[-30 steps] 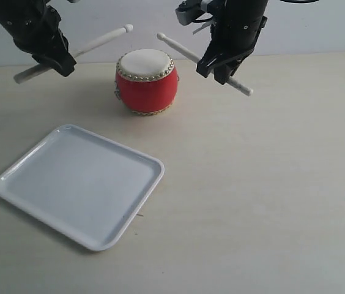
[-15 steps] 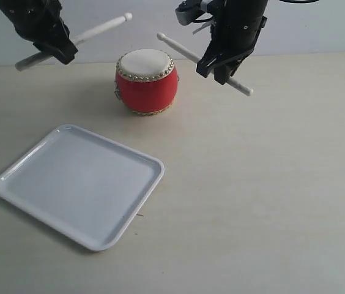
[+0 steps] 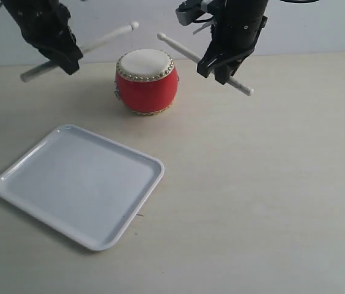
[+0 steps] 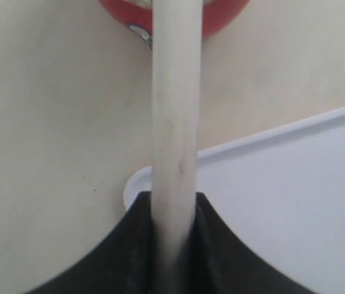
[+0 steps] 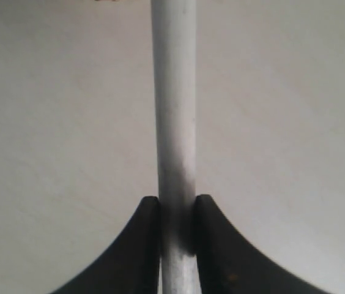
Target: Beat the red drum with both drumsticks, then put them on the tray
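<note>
The red drum [image 3: 147, 81] with its cream skin stands at the back middle of the table; its edge shows in the left wrist view [image 4: 221, 18]. My left gripper [image 3: 68, 60] is shut on a drumstick [image 3: 108, 38] whose tip hangs up left of the drum, off the skin. That same stick [image 4: 174, 110] runs out between the left gripper [image 4: 174, 205]. My right gripper [image 3: 221, 68] is shut on the other drumstick [image 3: 181, 49], its tip above the drum's right rim. In the right wrist view that drumstick [image 5: 174, 92] sits clamped in the gripper [image 5: 177, 208]. The white tray [image 3: 68, 156] lies front left.
The tray's corner [image 4: 282, 184] lies below the left gripper in the left wrist view. A pale wall runs behind the beige table [image 3: 258, 184], which stretches right of the tray and drum.
The left gripper has shifted right and slightly down from its raised spot, carrying its stick's tip a little nearer the drum. The right arm and its stick have not moved.
</note>
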